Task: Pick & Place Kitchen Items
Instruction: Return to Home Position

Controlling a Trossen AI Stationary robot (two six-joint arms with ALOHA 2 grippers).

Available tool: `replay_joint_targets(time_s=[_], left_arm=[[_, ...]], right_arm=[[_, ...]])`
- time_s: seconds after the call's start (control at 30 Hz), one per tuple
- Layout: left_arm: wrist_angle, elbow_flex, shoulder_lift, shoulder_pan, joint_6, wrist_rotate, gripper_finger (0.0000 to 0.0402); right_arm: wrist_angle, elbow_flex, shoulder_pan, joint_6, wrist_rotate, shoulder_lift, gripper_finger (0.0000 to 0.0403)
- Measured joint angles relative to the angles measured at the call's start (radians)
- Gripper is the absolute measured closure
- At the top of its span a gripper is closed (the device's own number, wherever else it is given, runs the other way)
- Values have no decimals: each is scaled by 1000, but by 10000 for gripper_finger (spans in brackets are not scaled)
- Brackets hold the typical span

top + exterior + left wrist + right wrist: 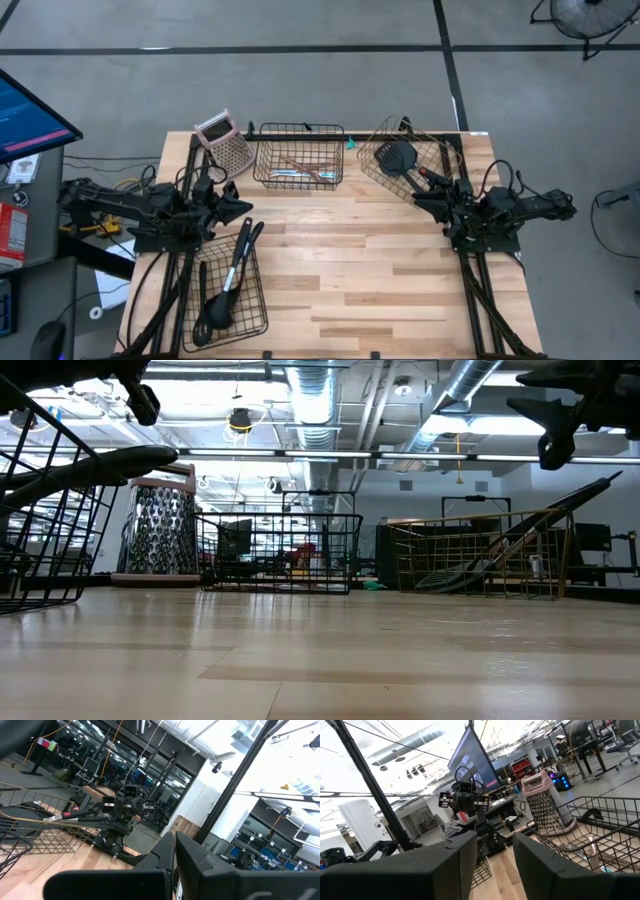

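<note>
Where the arms stand: left gripper (238,208) hangs over the left part of the wood table (380,270); right gripper (425,203) over its right part
Left gripper: its fingers (225,870) are fully shut, with no gap between them; nothing is held
Right gripper: its fingers (545,865) stand apart with a plain gap; nothing sits in it
Black utensils (225,285): slim, long-handled, matt black; they lie lengthwise in the near black basket (265,310), just beside the left gripper on the side of the table's front edge; handles point toward that gripper, heads away
Black spatula (397,157): broad flat head; it lies in the tilted gold wire basket (410,555), just beyond the right gripper toward the far edge
Red-marked handle (432,177): black with a red band; it pokes from the same basket, near the right gripper's fingertips; whether it touches them cannot be told
Far black basket (298,127): between the grippers, nearer the left one; it holds a thin brown-handled piece (310,168) and a pale blue piece (288,176)
Box grater (222,140): pink-topped; it stands beyond the left gripper
Hard to make out: the black heads overlap, so their number is unclear; the red-marked utensil's head is hidden; the low view cuts off both grippers and the near basket
</note>
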Motion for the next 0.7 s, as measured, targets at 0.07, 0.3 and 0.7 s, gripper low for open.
replay_joint_targets(time_s=[0.07, 0.3, 0.7], left_arm=[[0, 0, 0, 0, 0, 0, 400], [-1, -13, -1, 1, 14, 0, 400], [20, -72, -49, 1, -35, -39, 400]], right_arm=[[0, 0, 0, 0, 0, 0, 275], [-6, 0, 0, 12, 25, 0, 275], [-9, 0, 0, 7, 26, 0, 275]])
